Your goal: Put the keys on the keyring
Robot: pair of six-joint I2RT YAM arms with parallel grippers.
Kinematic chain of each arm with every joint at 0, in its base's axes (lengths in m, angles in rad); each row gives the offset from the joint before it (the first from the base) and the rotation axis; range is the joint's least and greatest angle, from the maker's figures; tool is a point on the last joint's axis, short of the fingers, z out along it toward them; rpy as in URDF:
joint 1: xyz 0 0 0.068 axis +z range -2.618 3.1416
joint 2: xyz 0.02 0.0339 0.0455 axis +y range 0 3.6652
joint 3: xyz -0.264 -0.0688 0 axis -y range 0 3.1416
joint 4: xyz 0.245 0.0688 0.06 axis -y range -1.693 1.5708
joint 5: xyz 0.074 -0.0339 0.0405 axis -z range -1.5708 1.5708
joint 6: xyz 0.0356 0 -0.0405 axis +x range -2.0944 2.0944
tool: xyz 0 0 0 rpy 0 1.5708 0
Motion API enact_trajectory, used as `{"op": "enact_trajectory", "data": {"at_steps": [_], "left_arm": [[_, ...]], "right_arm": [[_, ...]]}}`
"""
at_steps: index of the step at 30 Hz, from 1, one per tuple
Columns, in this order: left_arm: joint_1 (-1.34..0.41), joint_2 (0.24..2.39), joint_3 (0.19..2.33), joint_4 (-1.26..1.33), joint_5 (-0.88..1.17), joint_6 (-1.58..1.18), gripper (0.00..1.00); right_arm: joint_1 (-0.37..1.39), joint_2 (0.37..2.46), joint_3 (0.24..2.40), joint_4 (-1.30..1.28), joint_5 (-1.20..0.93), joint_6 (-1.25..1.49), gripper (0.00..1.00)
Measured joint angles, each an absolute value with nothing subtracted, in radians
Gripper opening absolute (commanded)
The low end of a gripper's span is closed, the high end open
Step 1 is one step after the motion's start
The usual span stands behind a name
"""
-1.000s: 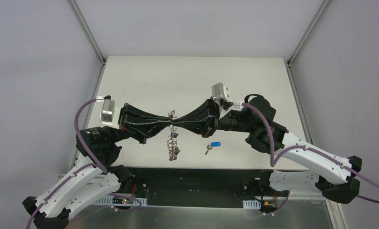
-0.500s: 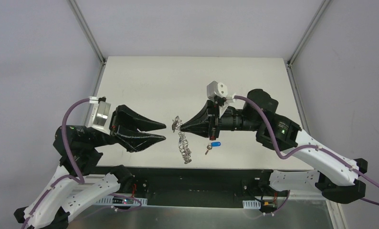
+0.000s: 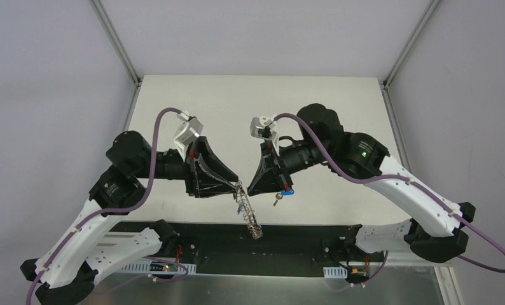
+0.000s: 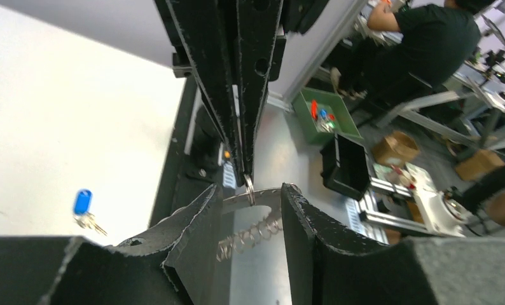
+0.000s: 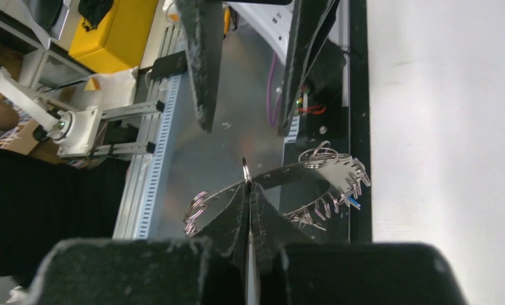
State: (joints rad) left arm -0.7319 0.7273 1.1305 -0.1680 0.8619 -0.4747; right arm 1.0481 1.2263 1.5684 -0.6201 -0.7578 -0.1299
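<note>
The silvery keyring hangs floppy from my right gripper, out over the table's near edge. In the right wrist view the right gripper is shut on one small wire loop of the keyring. My left gripper is open, and its fingers stand on either side of the keyring's band without closing on it. A blue-capped key lies on the table just right of the right gripper. It also shows in the left wrist view. No black key is in view.
The white table ends in a black front rail right under the hanging ring. Both arms cross the near middle, their fingertips almost touching. Beyond the edge, the wrist views show a green bin and other lab clutter.
My left gripper let go of the ring, drew back left, then swung in again, open, beside it. My right gripper carried the ring toward the near edge and is now nearly level.
</note>
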Motion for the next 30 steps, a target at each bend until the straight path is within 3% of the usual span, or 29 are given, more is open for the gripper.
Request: {"op": "enact_trajectory", "data": {"at_steps": [10,30], "left_arm": [[-0.732,0.800,1.176,-0.321,0.951,-0.514,0.33],[-0.731,0.808,1.202,-0.497,0.956,-0.474,0.31]], "right_arm": [[1.037,1.345,1.632,-0.784,-0.834,-0.122,0.00],[1.036,1.428,1.702,-0.799,-0.866,-0.051,0.00]]}}
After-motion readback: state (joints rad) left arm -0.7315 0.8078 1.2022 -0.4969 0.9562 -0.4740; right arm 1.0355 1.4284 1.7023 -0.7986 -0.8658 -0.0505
